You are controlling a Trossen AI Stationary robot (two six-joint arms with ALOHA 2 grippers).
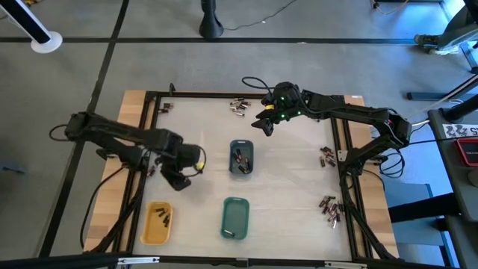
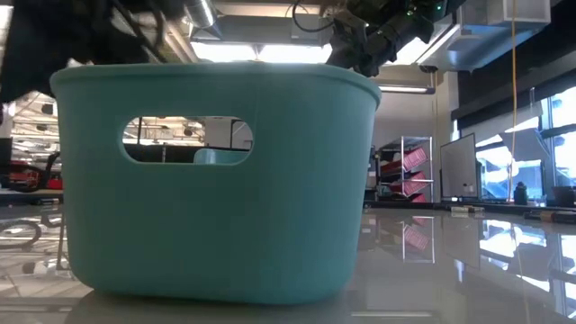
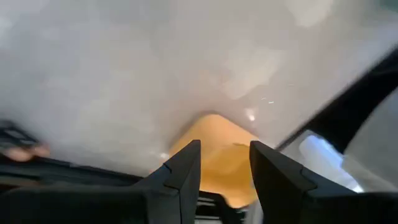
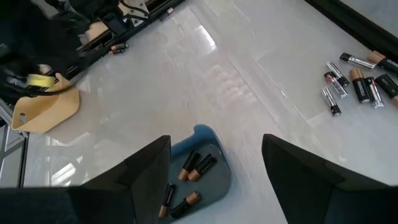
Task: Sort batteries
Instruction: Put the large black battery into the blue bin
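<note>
Grey floor (image 1: 149, 67) crossed by dark seam lines on all sides of the wooden table (image 1: 133, 104), which carries a black frame (image 1: 194, 95) around a pale glossy work surface (image 1: 299, 187). A dark post with a round white base stands on the floor at the far left corner; a black stand base (image 1: 211, 28) sits farther back, cables trailing beside it. Low view: ceiling light panels (image 2: 270, 49) glow overhead, tall windows (image 2: 549, 144) on the right, a red-binned shelf rack (image 2: 409, 171) and a dark monitor (image 2: 459, 166) beyond the reflective tabletop (image 2: 468, 261).

No readable text — none anywhere
</note>
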